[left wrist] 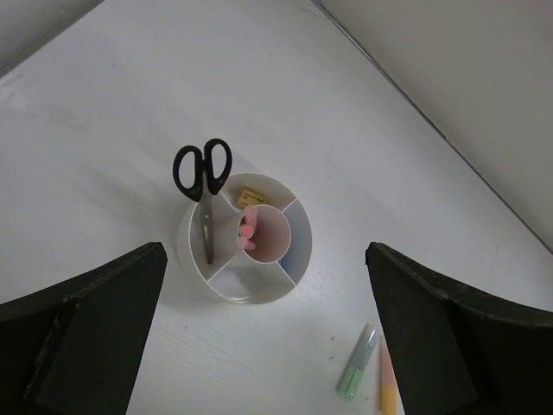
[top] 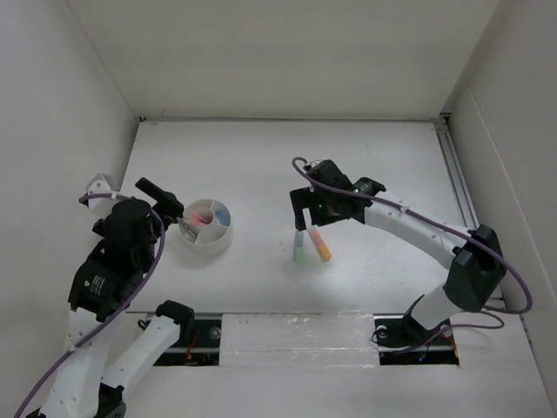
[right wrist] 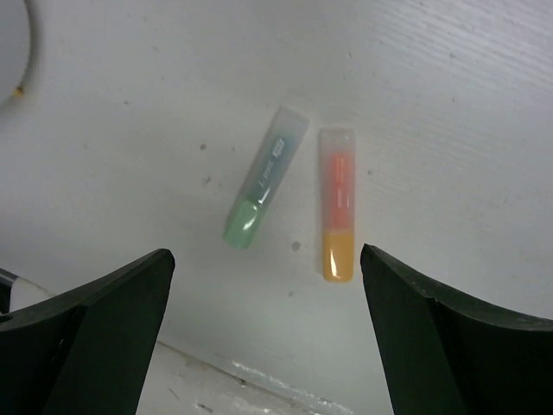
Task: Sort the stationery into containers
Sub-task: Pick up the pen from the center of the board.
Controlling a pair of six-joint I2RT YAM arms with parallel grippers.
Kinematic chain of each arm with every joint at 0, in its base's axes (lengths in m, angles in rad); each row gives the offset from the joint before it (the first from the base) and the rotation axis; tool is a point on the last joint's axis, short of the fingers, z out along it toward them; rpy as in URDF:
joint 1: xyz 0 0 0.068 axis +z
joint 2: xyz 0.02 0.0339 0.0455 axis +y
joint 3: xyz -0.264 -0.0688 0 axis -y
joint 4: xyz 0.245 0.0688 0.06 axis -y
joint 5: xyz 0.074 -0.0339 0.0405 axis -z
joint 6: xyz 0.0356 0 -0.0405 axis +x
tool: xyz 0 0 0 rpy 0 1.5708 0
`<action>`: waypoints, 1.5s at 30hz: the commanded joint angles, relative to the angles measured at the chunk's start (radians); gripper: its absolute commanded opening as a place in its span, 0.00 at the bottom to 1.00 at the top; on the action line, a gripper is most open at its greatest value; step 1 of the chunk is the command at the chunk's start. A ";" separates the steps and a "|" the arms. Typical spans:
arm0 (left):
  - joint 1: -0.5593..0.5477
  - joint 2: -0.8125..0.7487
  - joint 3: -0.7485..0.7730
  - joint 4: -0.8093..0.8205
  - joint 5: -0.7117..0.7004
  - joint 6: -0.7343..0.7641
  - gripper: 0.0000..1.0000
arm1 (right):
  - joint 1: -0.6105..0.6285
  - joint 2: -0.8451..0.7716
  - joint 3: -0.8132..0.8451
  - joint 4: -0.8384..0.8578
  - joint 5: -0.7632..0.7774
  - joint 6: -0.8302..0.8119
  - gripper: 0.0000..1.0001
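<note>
Right wrist view puts our right gripper [right wrist: 263, 259] above the table [right wrist: 449, 104] with its dark fingers spread wide and nothing between them. Just beyond the fingertips lie the green marker [right wrist: 263, 179] and the orange marker [right wrist: 337, 203], close beside each other but not touching, the green one slanted. Our left gripper [left wrist: 265, 251] is likewise spread and empty, looking down on the round white tub [left wrist: 226, 292].

That tub stands well apart from the two markers. It holds the black-handled scissors [left wrist: 204, 173] upright in one wedge, pink pens [left wrist: 249, 226] in the middle well, a small tan eraser [left wrist: 250, 195] in another wedge, and something blue beside them.

We judge the main risk to be the narrow gap: closing on one marker could nudge or trap its neighbour. Both are short, smooth, rounded plastic bodies with clear caps, so an off-centre pinch may make one roll or squirt out on the slick white tabletop.
</note>
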 commanded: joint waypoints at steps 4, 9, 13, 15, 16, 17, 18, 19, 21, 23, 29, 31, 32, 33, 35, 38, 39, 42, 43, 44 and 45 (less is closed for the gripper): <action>-0.005 0.032 -0.006 0.080 0.082 0.057 1.00 | -0.003 -0.111 -0.096 -0.121 0.036 0.089 0.93; -0.016 0.053 -0.017 0.120 0.166 0.095 1.00 | -0.001 -0.122 -0.176 -0.135 0.064 0.089 0.89; -0.016 0.075 -0.017 0.149 0.226 0.105 1.00 | -0.011 -0.052 -0.188 -0.097 0.055 0.068 0.82; -0.016 0.075 -0.017 0.161 0.246 0.114 1.00 | -0.011 0.001 -0.188 -0.068 0.067 0.048 0.79; -0.016 0.075 -0.006 0.161 0.256 0.123 1.00 | -0.011 0.014 -0.188 -0.052 0.058 0.038 0.79; -0.016 0.075 0.003 0.161 0.256 0.123 1.00 | -0.011 0.027 -0.188 -0.034 0.049 0.038 0.77; -0.016 0.075 0.003 0.172 0.256 0.123 1.00 | -0.011 0.056 -0.188 -0.016 0.039 0.022 0.76; -0.016 0.075 0.003 0.172 0.265 0.132 1.00 | -0.011 0.076 -0.188 -0.006 0.030 0.011 0.76; -0.016 0.075 0.003 0.172 0.265 0.132 1.00 | -0.011 0.132 -0.161 -0.006 0.030 0.011 0.75; -0.016 0.075 0.014 0.172 0.265 0.141 1.00 | -0.011 0.145 -0.161 0.018 0.030 0.002 0.75; -0.016 0.102 0.066 0.163 0.265 0.151 1.00 | -0.029 0.225 -0.141 0.038 0.010 -0.032 0.64; -0.016 0.103 0.080 0.163 0.265 0.151 1.00 | -0.040 0.237 -0.155 0.047 -0.001 -0.041 0.50; -0.016 0.103 0.091 0.163 0.265 0.151 1.00 | -0.040 0.237 -0.164 0.048 -0.017 -0.041 0.46; -0.016 0.103 0.091 0.163 0.265 0.151 1.00 | -0.050 0.237 -0.173 0.060 -0.028 -0.041 0.44; -0.016 0.103 0.100 0.163 0.265 0.151 1.00 | -0.051 0.237 -0.196 0.069 -0.039 -0.051 0.32; -0.016 0.113 0.100 0.172 0.274 0.160 1.00 | -0.051 0.237 -0.205 0.069 -0.039 -0.051 0.00; -0.016 0.125 0.100 0.181 0.283 0.160 1.00 | -0.051 0.210 -0.205 0.058 -0.039 -0.035 0.00; -0.016 0.162 0.100 0.213 0.358 0.177 1.00 | -0.051 0.118 -0.169 -0.007 0.025 0.017 0.00; -0.016 0.176 0.100 0.242 0.393 0.187 1.00 | -0.051 0.093 -0.147 -0.061 0.044 0.017 0.00; -0.016 0.188 0.109 0.259 0.467 0.188 1.00 | -0.051 0.070 -0.091 -0.084 0.071 0.029 0.00; -0.016 0.201 0.109 0.281 0.507 0.197 1.00 | -0.051 0.050 -0.061 -0.101 0.072 0.029 0.00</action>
